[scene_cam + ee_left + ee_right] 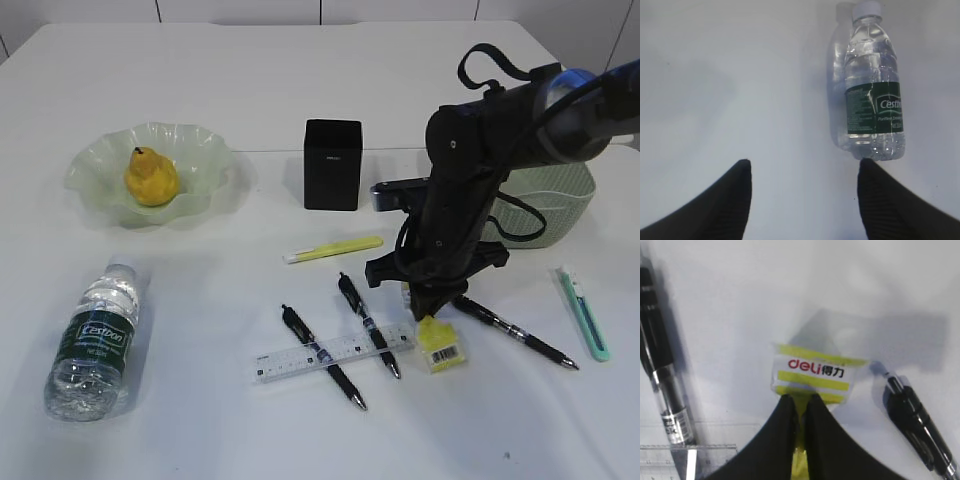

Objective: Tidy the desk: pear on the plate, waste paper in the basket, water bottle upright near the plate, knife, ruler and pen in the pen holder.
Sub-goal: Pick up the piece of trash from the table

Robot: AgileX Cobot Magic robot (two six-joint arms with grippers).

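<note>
My right gripper (428, 315) (800, 397) is shut on the yellow waste paper (440, 343) (812, 372), a crumpled wrapper down at the table between the pens. The pear (150, 175) sits on the pale green plate (95, 150). To the front left the water bottle (95, 340) (873, 85) lies on its side. My left gripper (804, 167) hangs open over bare table just short of the bottle's base; the exterior view does not show it. A clear ruler (300, 357), three black pens (322, 355) (368, 323) (515, 332) and a yellow knife (333, 249) lie on the table.
The black pen holder (332, 163) stands at centre back. The green basket (555, 205) is at the back right, partly behind my right arm. A teal knife (583, 312) lies at the far right.
</note>
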